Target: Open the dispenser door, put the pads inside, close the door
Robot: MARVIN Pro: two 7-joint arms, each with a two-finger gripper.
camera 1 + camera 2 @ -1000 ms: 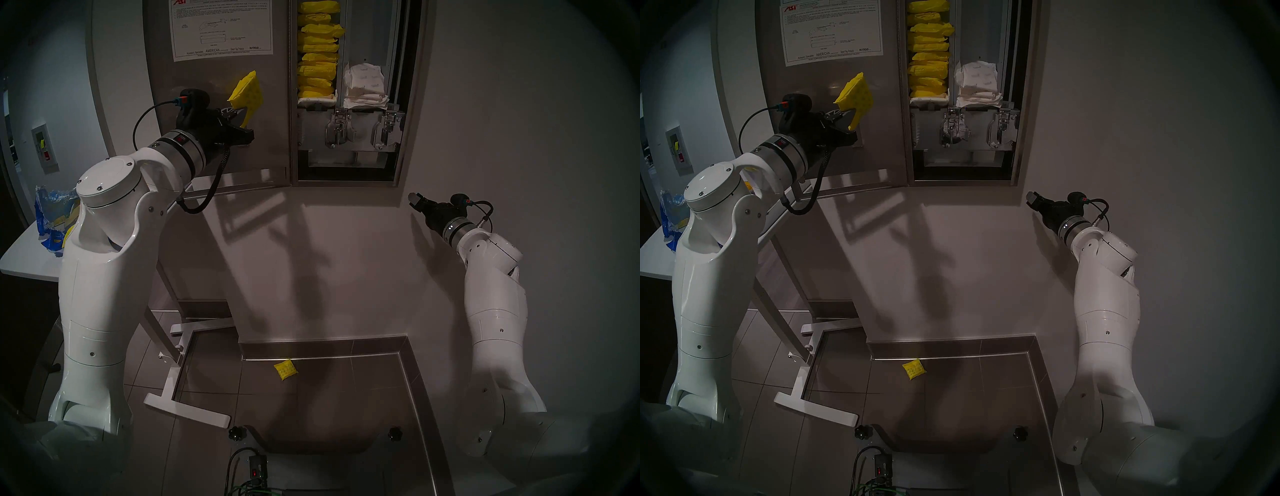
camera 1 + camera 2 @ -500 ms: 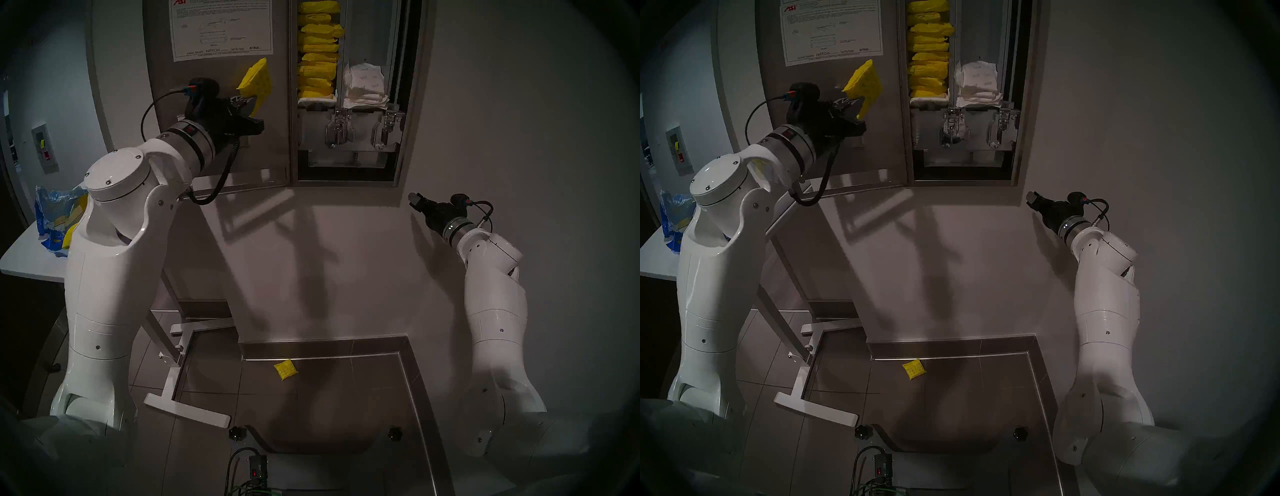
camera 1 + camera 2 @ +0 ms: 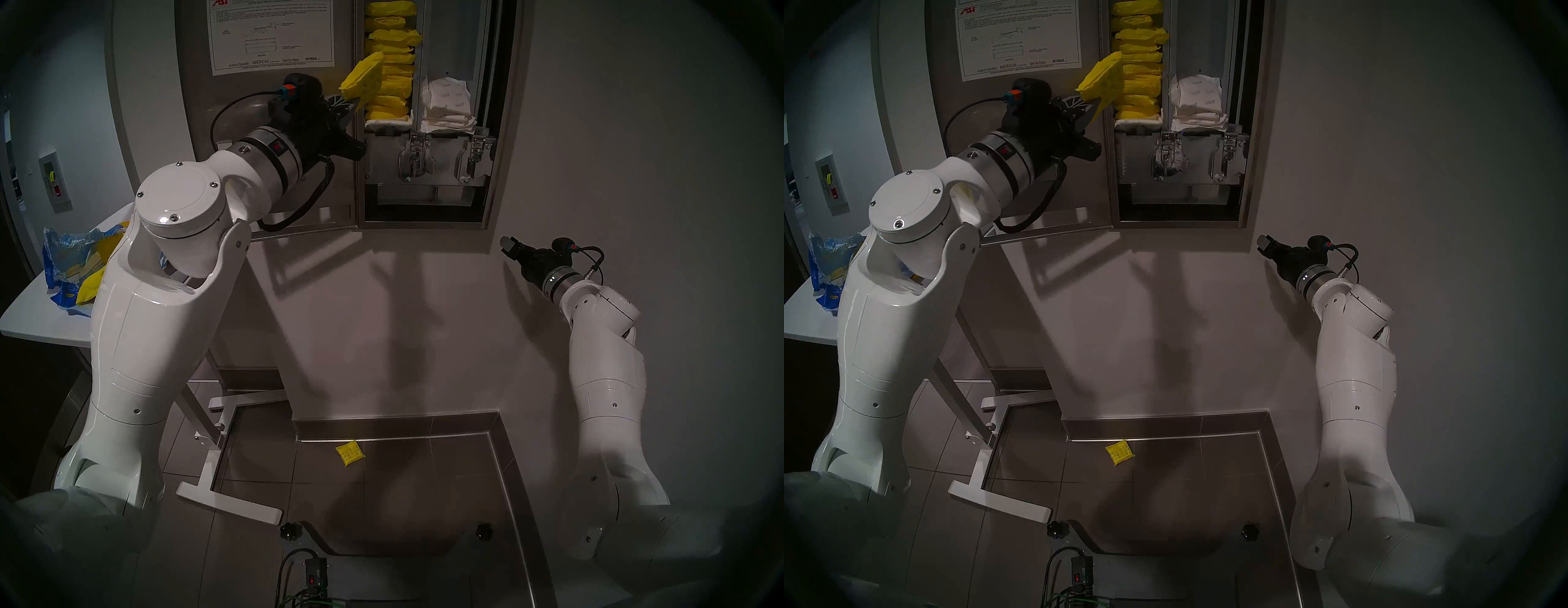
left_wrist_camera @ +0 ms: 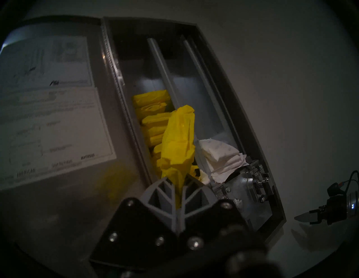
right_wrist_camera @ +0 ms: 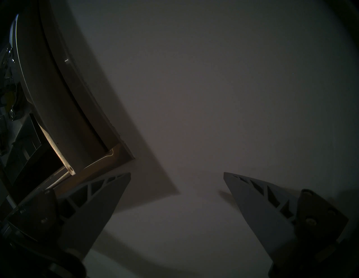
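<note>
Your left gripper (image 4: 179, 186) pinches a crinkled yellow pad (image 4: 178, 143) by its lower end, its ribbed grey fingers (image 4: 165, 194) pressed together on the glossy wrap, and holds it in front of the dispenser's left column, where more yellow pads (image 3: 392, 80) lie stacked flat. Soft white wrapped pads (image 3: 447, 108) fill the lower part of the right column, above two chrome latches (image 3: 413, 159). The brushed-steel dispenser door (image 3: 263, 140) stands swung wide to the left, its white instruction sheet (image 3: 271, 36) facing you. Your right gripper (image 5: 176, 180) hangs spread and empty by the plain matte wall, just beside the cabinet's lower right corner. One yellow pad (image 3: 350, 453) lies on the grey floor tiles near the baseboard. A torn blue-and-yellow bag (image 3: 72, 267) sits on the white table's far edge; its contents look like yellow packets, though the view is dim.
</note>
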